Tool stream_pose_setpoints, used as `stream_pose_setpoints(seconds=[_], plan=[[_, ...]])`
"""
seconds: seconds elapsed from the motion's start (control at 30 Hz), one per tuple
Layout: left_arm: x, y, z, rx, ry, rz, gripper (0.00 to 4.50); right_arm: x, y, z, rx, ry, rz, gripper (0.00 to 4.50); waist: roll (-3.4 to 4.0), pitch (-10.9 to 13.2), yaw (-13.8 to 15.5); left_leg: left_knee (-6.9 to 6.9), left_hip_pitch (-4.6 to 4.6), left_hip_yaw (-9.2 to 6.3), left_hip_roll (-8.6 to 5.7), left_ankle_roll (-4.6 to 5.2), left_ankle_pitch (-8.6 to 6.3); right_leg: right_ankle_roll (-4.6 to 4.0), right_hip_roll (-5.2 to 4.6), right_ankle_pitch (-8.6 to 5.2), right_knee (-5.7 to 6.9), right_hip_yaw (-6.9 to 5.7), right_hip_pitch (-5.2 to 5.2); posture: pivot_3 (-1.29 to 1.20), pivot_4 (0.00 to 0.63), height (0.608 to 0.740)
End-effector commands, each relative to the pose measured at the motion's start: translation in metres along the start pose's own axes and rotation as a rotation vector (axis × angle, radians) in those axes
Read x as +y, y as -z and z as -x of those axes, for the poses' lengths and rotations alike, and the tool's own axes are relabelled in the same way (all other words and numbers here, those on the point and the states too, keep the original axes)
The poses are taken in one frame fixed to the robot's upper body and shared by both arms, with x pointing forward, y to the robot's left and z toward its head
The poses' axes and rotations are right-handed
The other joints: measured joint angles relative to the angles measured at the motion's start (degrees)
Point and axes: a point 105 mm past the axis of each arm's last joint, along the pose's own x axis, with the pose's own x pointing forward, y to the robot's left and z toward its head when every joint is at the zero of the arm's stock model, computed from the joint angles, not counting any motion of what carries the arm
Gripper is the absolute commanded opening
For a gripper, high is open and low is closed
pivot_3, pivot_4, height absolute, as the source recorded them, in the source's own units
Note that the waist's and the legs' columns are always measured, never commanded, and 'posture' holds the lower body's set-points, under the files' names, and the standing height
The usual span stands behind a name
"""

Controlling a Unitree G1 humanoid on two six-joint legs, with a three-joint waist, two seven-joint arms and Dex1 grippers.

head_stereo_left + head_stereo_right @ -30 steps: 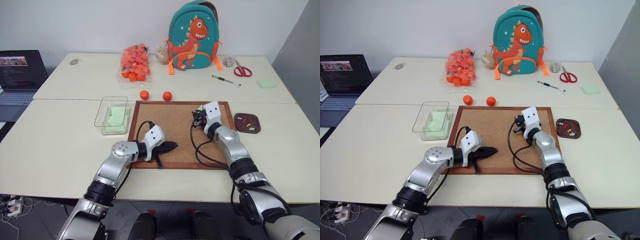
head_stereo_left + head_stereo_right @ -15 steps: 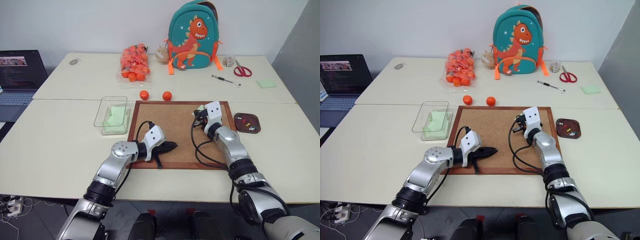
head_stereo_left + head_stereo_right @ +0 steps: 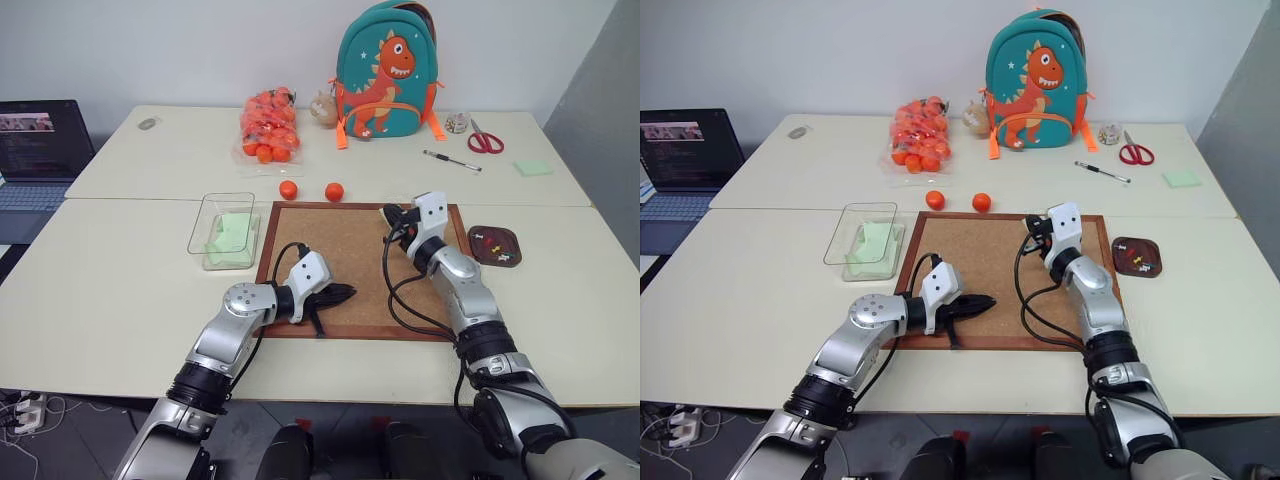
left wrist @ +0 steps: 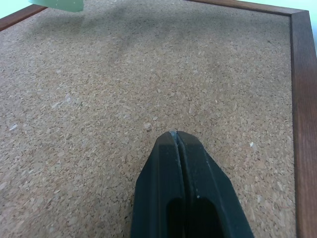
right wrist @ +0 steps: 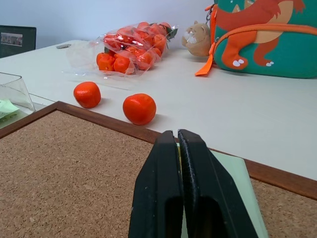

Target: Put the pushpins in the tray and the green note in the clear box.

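- My right gripper [image 5: 178,135] is clamped shut on the green note [image 5: 233,173], holding it above the corkboard [image 3: 350,250] near its far edge.
- My left gripper [image 4: 174,134] is shut with nothing in it, tips low over the cork.
- Clear box [image 3: 213,211] sits just left of the corkboard, with a green pad [image 3: 231,236] inside.
- Tray [image 3: 494,246] sits right of the board, with pushpins [image 3: 492,240] in it.
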Motion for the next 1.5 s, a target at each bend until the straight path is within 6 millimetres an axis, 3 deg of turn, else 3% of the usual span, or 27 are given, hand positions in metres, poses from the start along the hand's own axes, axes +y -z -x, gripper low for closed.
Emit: stream_pose_setpoints(seconds=[0.03,0.37,0.6,0.8,1.0,1.2,1.5], plan=[[-0.007,0.020,-0.003,0.066,0.006,0.063,0.00,0.005,-0.027,0.007,-0.078,-0.059,0.054,0.07,0.00,0.0,0.0,0.00,0.00,0.00,0.01,0.00,0.00,0.00,0.00,0.00,0.00,0.00,0.00,0.00,0.150,0.740],[0.034,-0.031,0.005,-0.072,-0.114,0.092,0.00,0.030,-0.055,0.040,-0.071,-0.287,0.079,0.07,-0.04,0.0,0.1,0.06,-0.03,-0.04,-0.02,0.00,0.00,0.01,0.03,0.00,0.04,-0.05,0.00,0.00,0.150,0.740],[0.055,-0.058,0.015,-0.134,-0.093,0.130,1.32,0.047,-0.048,0.062,0.021,-0.466,0.240,0.00,-0.06,0.0,0.0,-0.01,-0.10,-0.02,-0.02,0.00,0.00,0.00,0.05,0.00,-0.07,-0.06,-0.07,0.00,0.150,0.740],[0.063,-0.063,0.020,-0.150,-0.077,0.216,2.42,0.045,-0.044,0.066,0.046,-0.501,0.303,0.00,-0.13,0.1,0.0,-0.01,-0.12,-0.03,-0.03,0.00,0.00,0.00,0.05,-0.01,-0.08,-0.07,-0.09,0.00,0.150,0.740],[0.045,-0.062,0.019,-0.142,0.009,0.170,3.60,0.039,-0.043,0.061,0.054,-0.452,0.305,0.00,-0.35,0.2,0.1,-0.01,-0.12,-0.04,-0.01,-0.01,0.00,0.00,0.05,-0.01,-0.08,-0.08,-0.09,0.00,0.150,0.740],[0.031,-0.060,0.015,-0.159,0.040,0.183,3.60,0.038,-0.045,0.056,0.056,-0.413,0.277,0.00,-0.35,0.2,0.1,0.00,-0.12,-0.04,0.01,-0.01,0.00,0.00,0.03,-0.01,-0.08,-0.07,-0.09,0.00,0.150,0.740],[0.036,-0.064,-0.002,-0.224,-0.014,0.263,3.60,0.043,-0.050,0.055,0.045,-0.423,0.229,0.00,-0.37,0.2,0.2,0.02,-0.13,-0.05,-0.02,-0.01,0.00,0.00,0.01,-0.01,-0.08,-0.07,-0.08,0.00,0.150,0.740]])
